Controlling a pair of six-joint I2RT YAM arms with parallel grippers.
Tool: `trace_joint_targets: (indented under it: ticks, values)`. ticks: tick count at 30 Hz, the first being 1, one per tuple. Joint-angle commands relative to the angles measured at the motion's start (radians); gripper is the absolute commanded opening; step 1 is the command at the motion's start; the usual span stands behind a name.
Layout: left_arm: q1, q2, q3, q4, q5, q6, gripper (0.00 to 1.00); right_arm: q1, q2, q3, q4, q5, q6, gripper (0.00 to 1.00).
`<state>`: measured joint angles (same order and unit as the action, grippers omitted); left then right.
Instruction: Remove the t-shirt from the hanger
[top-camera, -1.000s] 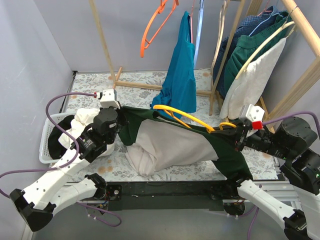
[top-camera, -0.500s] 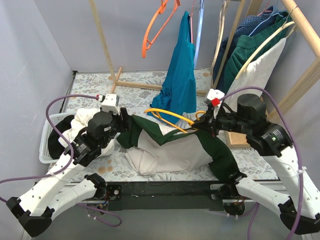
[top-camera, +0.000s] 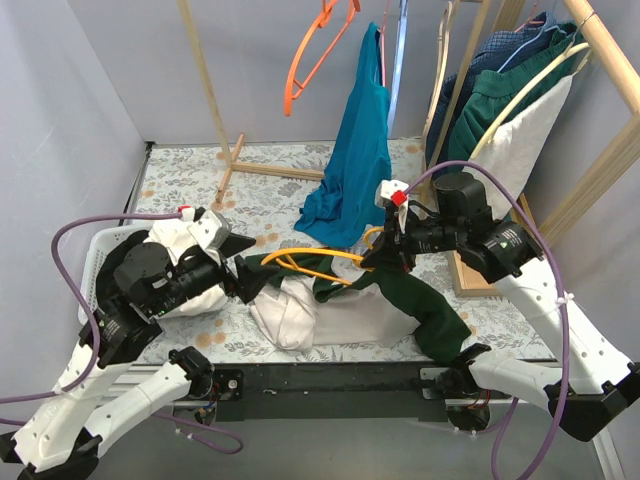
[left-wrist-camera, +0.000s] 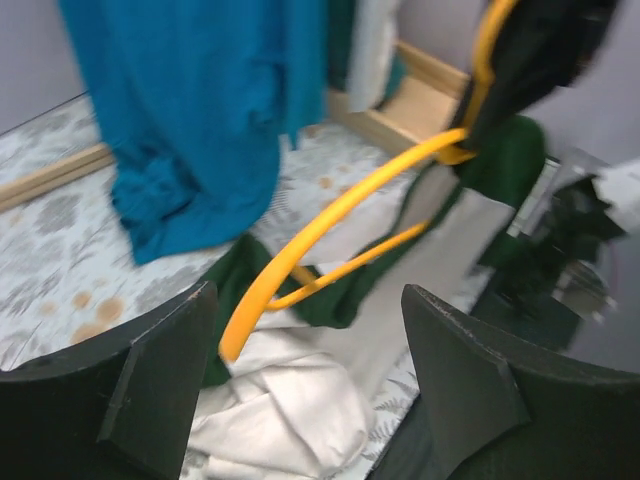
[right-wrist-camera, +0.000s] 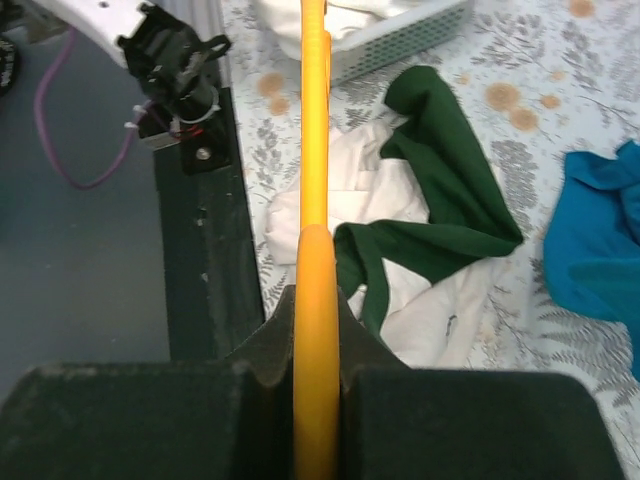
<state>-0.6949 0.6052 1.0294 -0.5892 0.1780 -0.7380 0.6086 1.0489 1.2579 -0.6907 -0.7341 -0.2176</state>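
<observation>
The green and white t-shirt (top-camera: 360, 305) lies crumpled on the table. Above it the yellow hanger (top-camera: 320, 262) runs from my right gripper (top-camera: 378, 252), which is shut on its right end, down to the left over the green collar part. Looking down from the right wrist, the hanger (right-wrist-camera: 315, 150) is pinched between the jaws of the right gripper (right-wrist-camera: 317, 300), with the t-shirt (right-wrist-camera: 445, 200) below. My left gripper (top-camera: 248, 278) stands open just left of the t-shirt, holding nothing. From the left wrist, the hanger (left-wrist-camera: 340, 205) and t-shirt (left-wrist-camera: 290, 400) lie beyond the left gripper (left-wrist-camera: 308, 300) and its spread fingers (left-wrist-camera: 150, 380).
A white laundry basket (top-camera: 95, 270) with clothes sits at the left edge. A teal garment (top-camera: 360, 150) hangs down to the table behind the t-shirt. An orange hanger (top-camera: 315, 50) hangs on the wooden rack (top-camera: 215, 100). More clothes (top-camera: 500, 130) hang at the right.
My left gripper opened, let go of the green cloth and rose. My right gripper carried the hanger leftward and down; the t-shirt slackened and bunched on the table.
</observation>
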Motion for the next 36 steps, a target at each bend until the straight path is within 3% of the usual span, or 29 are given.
trace_joint_targets:
  ticks: [1,3,18,21,24,25,26,29,36]
  values:
    - [0.005,0.056,0.029,-0.023,0.357,0.071,0.73,0.0,0.011,0.05,0.008,-0.186,-0.029,0.01]
    - [0.005,0.077,0.02,-0.02,0.418,0.077,0.7,0.002,0.02,0.057,-0.012,-0.226,-0.035,0.01]
    - [0.005,0.179,-0.022,-0.006,0.482,0.097,0.62,0.025,0.022,0.069,-0.047,-0.271,-0.075,0.01]
    - [0.005,0.185,-0.031,-0.004,0.497,0.095,0.56,0.026,0.022,0.071,-0.044,-0.275,-0.078,0.01]
    - [0.005,0.186,-0.037,-0.001,0.499,0.092,0.41,0.028,0.019,0.071,-0.036,-0.283,-0.078,0.01]
    - [0.005,0.186,-0.037,-0.003,0.499,0.092,0.35,0.028,0.016,0.071,-0.033,-0.283,-0.078,0.01]
    - [0.005,0.188,-0.038,-0.001,0.492,0.091,0.19,0.029,0.016,0.069,-0.03,-0.283,-0.078,0.01]
    - [0.005,0.183,-0.029,-0.003,0.465,0.089,0.0,0.03,0.014,0.06,-0.026,-0.275,-0.08,0.01]
    - [0.005,0.154,0.02,-0.04,0.385,0.103,0.0,0.031,0.007,0.037,-0.001,-0.248,-0.065,0.01]
